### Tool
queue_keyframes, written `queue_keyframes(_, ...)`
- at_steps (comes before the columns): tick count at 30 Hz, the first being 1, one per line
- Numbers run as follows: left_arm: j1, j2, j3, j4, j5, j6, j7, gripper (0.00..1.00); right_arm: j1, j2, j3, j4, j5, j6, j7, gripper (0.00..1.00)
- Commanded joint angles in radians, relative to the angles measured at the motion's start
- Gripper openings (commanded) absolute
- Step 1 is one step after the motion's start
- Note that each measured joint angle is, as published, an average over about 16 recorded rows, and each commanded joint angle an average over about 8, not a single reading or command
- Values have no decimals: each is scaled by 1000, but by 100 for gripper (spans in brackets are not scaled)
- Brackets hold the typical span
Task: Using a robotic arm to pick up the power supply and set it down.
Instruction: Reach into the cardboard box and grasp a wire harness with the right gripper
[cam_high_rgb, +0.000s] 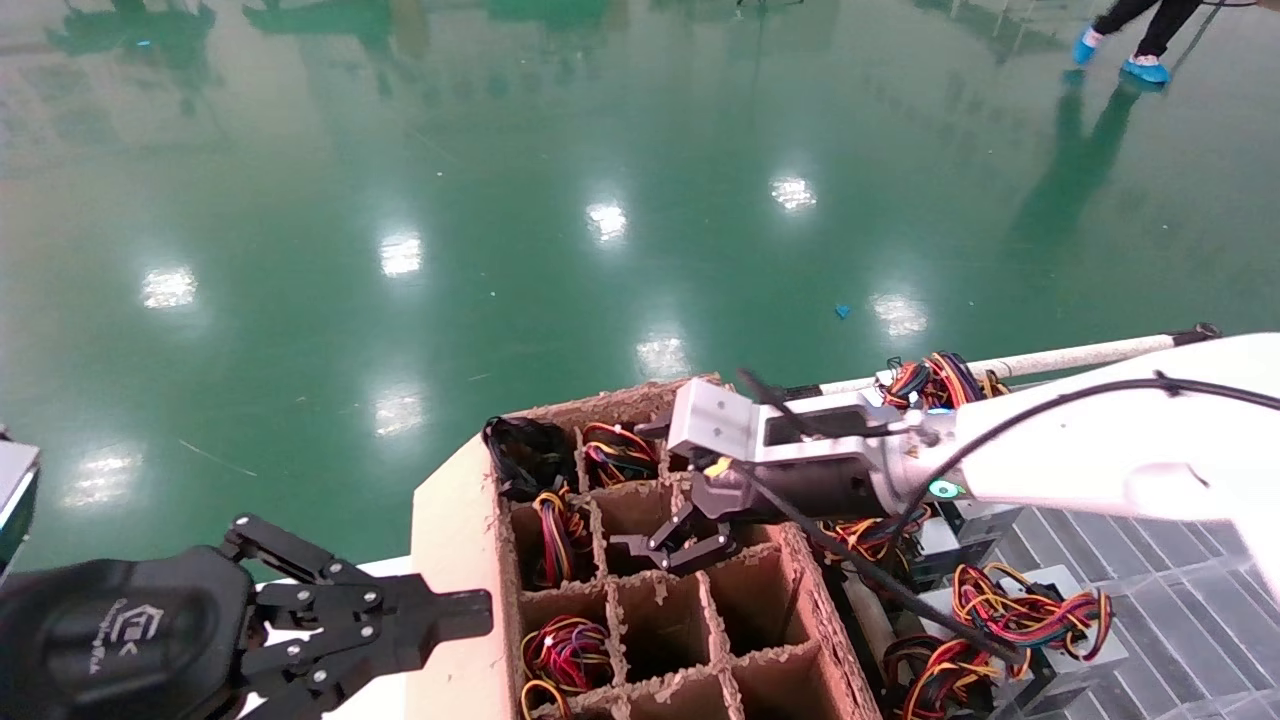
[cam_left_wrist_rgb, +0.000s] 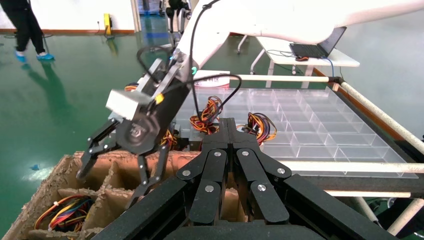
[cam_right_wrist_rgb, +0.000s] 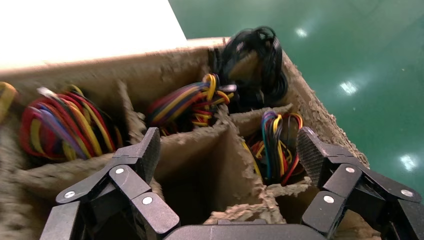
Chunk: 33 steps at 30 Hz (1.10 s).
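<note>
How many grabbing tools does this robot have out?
2. The left tool, shut, sits off the left side of the box. The right tool, open, hangs over the box's cells. None seems hidden.

One divided cardboard box (cam_high_rgb: 470, 560), two end effectors, roughly ten wire bundles.

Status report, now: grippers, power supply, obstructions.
Right gripper open, empty, over cardboard divider box. Left gripper shut, parked beside it. Power supplies ungrasped. Nothing blocking.
</note>
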<state>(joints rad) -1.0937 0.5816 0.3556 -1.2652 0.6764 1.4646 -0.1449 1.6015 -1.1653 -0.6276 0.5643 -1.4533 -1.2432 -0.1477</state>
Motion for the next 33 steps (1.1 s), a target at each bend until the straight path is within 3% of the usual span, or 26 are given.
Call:
queue_keyframes(1,0,0,0,0,0,0,0,83,22,-31,-12,-42,-22,13,-32,0)
queue_keyframes(3,0,0,0,0,0,0,0,94,36,-56,-17,-78,-33,32,-60,0)
queue_keyframes(6,0,0,0,0,0,0,0,100,52,-88,-20,-131,-42,61,-97,0)
queue_keyframes(21,0,0,0,0,0,0,0,100,98,-166,-10,-327,-36,153,-226,0)
queue_keyframes(33,0,0,0,0,0,0,0,100,103,-181,-29,-386,-41,200,-238,0)
